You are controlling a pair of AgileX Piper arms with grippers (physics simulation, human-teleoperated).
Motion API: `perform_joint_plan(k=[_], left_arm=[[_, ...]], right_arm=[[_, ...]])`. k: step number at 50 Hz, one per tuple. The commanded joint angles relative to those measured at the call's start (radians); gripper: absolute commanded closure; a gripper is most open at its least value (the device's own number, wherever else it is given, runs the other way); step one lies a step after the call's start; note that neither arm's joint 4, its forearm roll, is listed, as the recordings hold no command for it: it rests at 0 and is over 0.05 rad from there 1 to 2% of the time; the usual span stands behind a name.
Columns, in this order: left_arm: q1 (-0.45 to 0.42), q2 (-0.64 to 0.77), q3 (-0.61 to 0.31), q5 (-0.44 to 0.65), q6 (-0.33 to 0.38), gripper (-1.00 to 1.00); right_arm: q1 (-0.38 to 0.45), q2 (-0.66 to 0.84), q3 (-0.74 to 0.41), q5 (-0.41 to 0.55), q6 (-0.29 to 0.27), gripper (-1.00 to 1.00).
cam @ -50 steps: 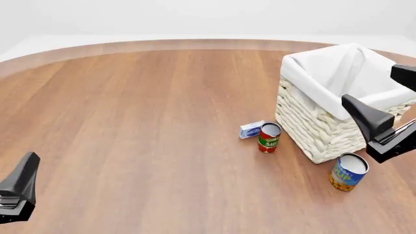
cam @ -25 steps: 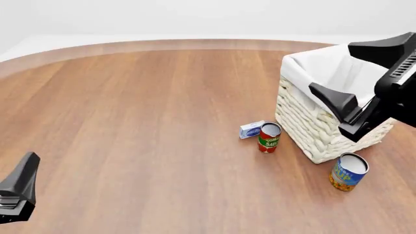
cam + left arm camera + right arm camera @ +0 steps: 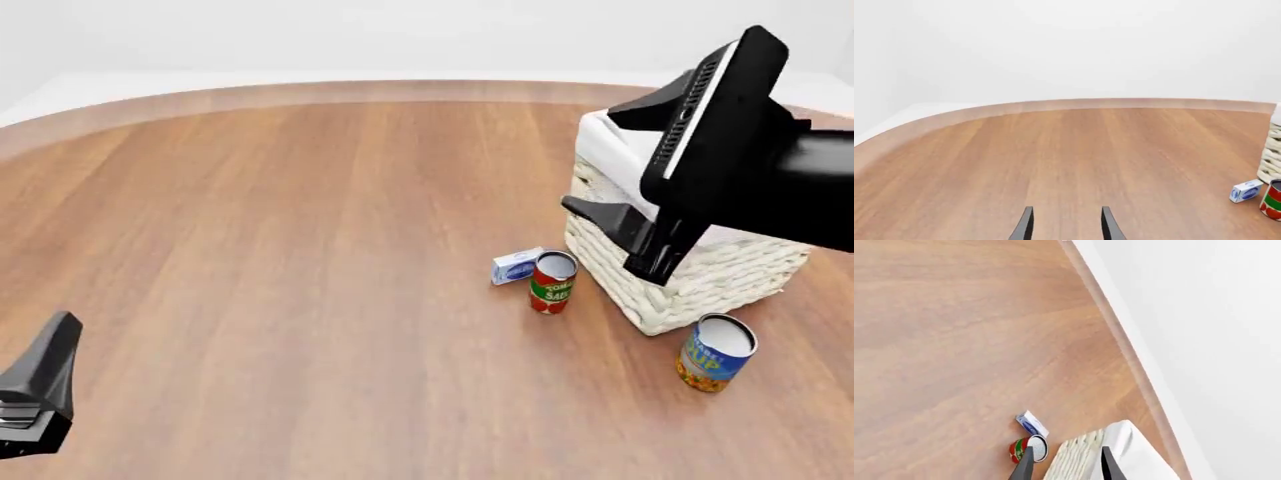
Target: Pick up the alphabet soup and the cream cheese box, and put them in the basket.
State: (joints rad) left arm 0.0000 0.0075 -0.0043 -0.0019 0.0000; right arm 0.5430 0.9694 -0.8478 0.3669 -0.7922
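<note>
At the near left corner of the bench (image 3: 267, 250), the left tool (image 3: 38, 392) sits low and idle, well apart from every task item; its wrist view shows two finger tips parted by a wide gap with nothing between them. Toward centre-right, the cream cheese box (image 3: 517, 265) lies flat on the wood, just beside the red and green can (image 3: 551, 282); whether the two touch cannot be told. Next comes the basket (image 3: 627, 262), its woven wall facing the cans, partly hidden by the right arm. The right tool (image 3: 638, 170) hangs above the basket's left side, fingers spread wide, holding nothing; its wrist view looks down on the box, red can and basket rim. The alphabet soup (image 3: 715, 352) stands upright at the basket's near corner, close to it but apart.

Assessment: the step in hand appears to be the approach to a first pick. If the box is the target, descend on the side away from the red can, align the fingers across the box's short width, and avoid tipping the can
</note>
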Motion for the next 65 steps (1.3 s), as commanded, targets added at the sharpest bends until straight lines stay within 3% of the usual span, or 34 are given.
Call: perform_joint_plan(k=[1, 6, 9, 20, 49, 58, 65], left_arm=[[0.0, 0.0, 0.0, 0.0, 0.0, -1.0], [0.0, 0.0, 0.0, 0.0, 0.0, -1.0], [0.0, 0.0, 0.0, 0.0, 0.0, -1.0], [0.0, 0.0, 0.0, 0.0, 0.0, -1.0], [0.0, 0.0, 0.0, 0.0, 0.0, -1.0], [0.0, 0.0, 0.0, 0.0, 0.0, -1.0], [0.0, 0.0, 0.0, 0.0, 0.0, -1.0]], right_arm=[[0.056, 0.084, -0.06, 0.081, -0.016, -1.0], [0.088, 0.104, -0.072, 0.124, -0.004, -1.0], [0.099, 0.107, -0.07, 0.122, -0.023, -1.0], [0.116, 0.134, -0.066, 0.124, -0.013, -1.0], [0.098, 0.139, -0.065, 0.115, -0.022, -1.0], [0.062, 0.18, -0.051, 0.085, -0.087, -1.0], [0.047, 0.207, -0.073, 0.101, -0.105, -1.0]])
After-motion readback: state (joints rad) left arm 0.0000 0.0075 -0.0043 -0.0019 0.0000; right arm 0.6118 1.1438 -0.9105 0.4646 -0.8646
